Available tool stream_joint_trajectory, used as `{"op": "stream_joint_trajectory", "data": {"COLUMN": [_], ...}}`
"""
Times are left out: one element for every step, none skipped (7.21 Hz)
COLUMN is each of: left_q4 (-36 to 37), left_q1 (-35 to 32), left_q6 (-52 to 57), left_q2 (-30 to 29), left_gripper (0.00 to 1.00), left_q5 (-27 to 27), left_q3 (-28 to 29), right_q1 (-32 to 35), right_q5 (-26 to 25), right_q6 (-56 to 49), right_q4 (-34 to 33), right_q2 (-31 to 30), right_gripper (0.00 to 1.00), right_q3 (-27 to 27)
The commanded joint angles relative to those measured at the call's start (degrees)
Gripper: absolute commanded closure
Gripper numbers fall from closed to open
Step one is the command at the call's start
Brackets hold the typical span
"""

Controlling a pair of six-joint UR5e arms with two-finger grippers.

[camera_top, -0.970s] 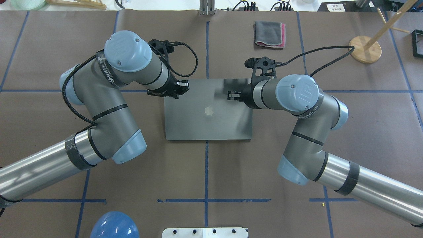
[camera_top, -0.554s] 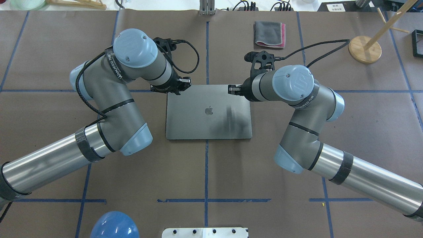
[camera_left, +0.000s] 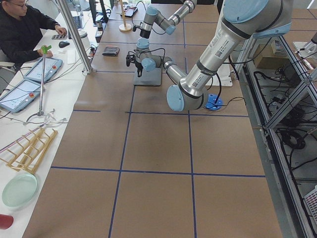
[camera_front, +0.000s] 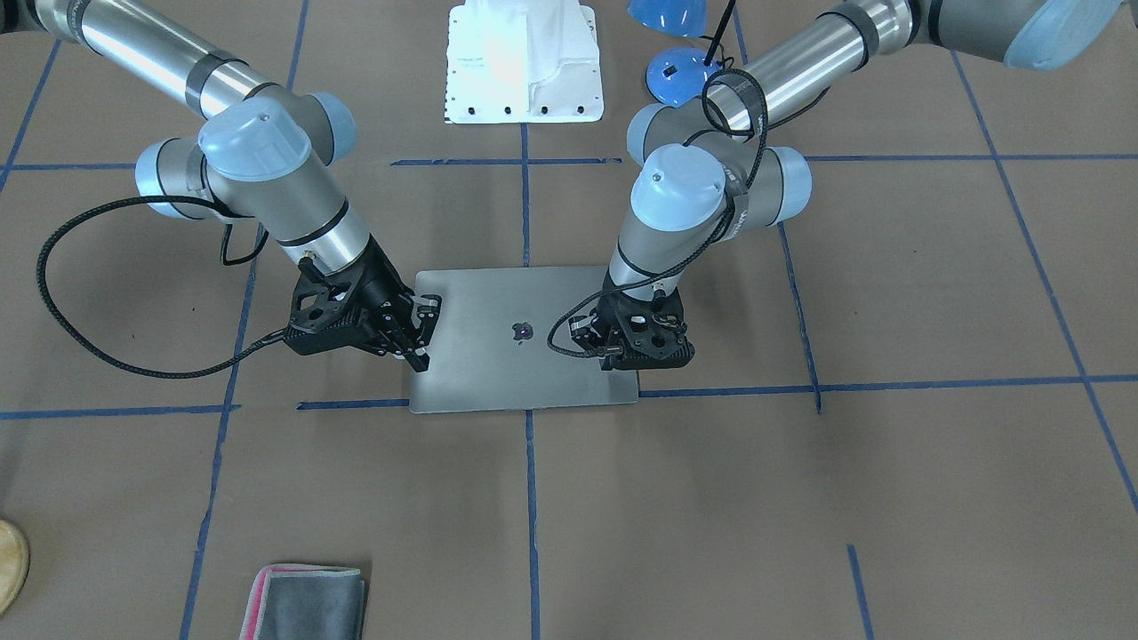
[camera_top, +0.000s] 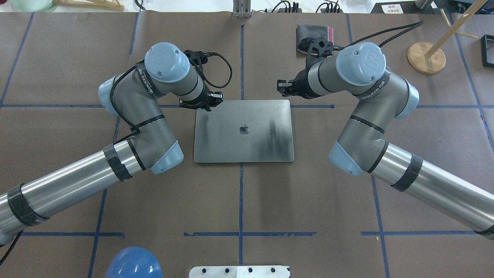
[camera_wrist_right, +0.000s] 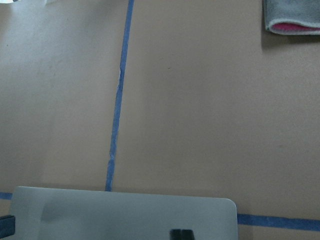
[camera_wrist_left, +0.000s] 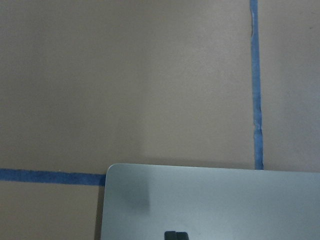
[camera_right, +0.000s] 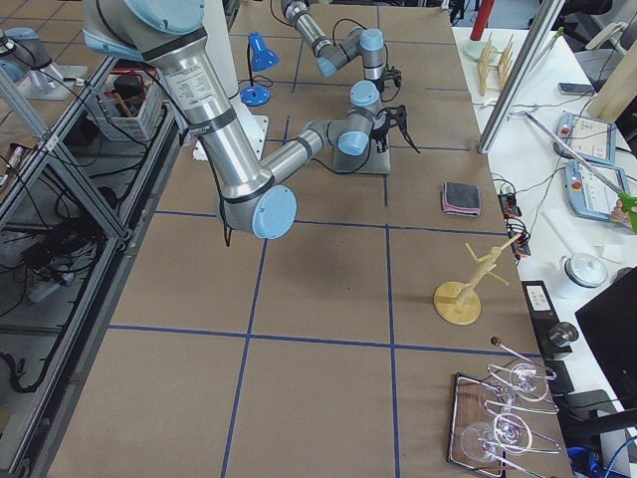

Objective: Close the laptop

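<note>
The left gripper (camera_top: 214, 99) had its fingers drawn together with nothing between them, and it hung at the upper left corner of the laptop (camera_top: 243, 131) in the overhead view; whether the tips touched the lid could not be told. In the left wrist view a single dark fingertip (camera_wrist_left: 176, 235) showed at the bottom edge over the grey lid. The right gripper (camera_top: 281, 86) was likewise pinched together and empty, just above the lid's upper right corner in the overhead frame, and in the front-facing view it sat at the laptop's left edge. The laptop lay closed and flat at the middle of the brown table (camera_top: 239, 200), logo up, its far edge along a blue tape line (camera_top: 312, 106). Both arms angled in from the lower corners of the overhead frame. A folded grey cloth (camera_front: 307, 603) with a pink edge lay well apart, at the lower left of the front-facing view. A wooden stand (camera_top: 426, 58) stood at the overhead view's upper right.
</note>
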Motion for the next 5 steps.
{"op": "stream_joint_trajectory", "data": {"left_q4": [-1.10, -1.10, -1.10, -1.10, -1.19], "left_q1": [0.00, 0.09, 0.18, 0.44, 0.62], "left_q6": [-0.04, -0.04, -0.04, 0.05, 0.05], "left_q2": [-0.17, -0.08, -0.08, 0.01, 0.01], "left_gripper": [1.00, 1.00, 1.00, 1.00, 1.00], "left_q5": [-0.03, -0.03, -0.03, -0.03, -0.03], "left_q3": [1.27, 1.27, 1.54, 1.71, 2.58], "right_q1": [1.53, 1.71, 2.58, 3.63, 3.82], "right_q5": [2.40, 2.49, 3.97, 5.73, 5.92], "right_q6": [-0.19, -0.19, -0.19, -0.19, -0.28], "right_q4": [0.00, 0.00, -0.26, -0.35, -0.35], "right_q2": [0.01, 0.01, 0.01, 0.01, 0.01], "right_gripper": [0.99, 0.99, 0.99, 0.99, 0.99], "right_q3": [0.11, 0.19, 0.37, 0.46, 0.46]}}
